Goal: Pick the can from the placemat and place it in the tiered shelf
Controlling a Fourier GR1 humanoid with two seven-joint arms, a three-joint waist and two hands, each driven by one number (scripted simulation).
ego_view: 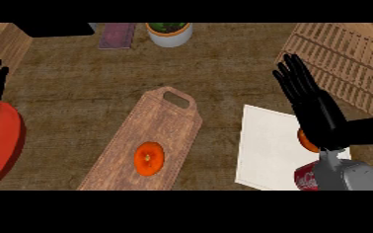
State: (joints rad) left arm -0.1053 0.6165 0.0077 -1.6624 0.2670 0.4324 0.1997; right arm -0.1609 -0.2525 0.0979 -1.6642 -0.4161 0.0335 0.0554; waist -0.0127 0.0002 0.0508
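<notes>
At the lower right of the frame we see the red can [306,176] on the white placemat [266,150] beside our right forearm, our right hand [315,109] released with fingers straight above it, the slatted tiered shelf [336,59] at upper right, and our left hand's [3,79] fingertips at the left edge, state untellable.

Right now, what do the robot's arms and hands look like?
The right hand is glossy black with long, slim fingers, joined to a smooth grey forearm. Only a black sliver of the left hand shows at the left edge. No cables or markings are visible.
</notes>
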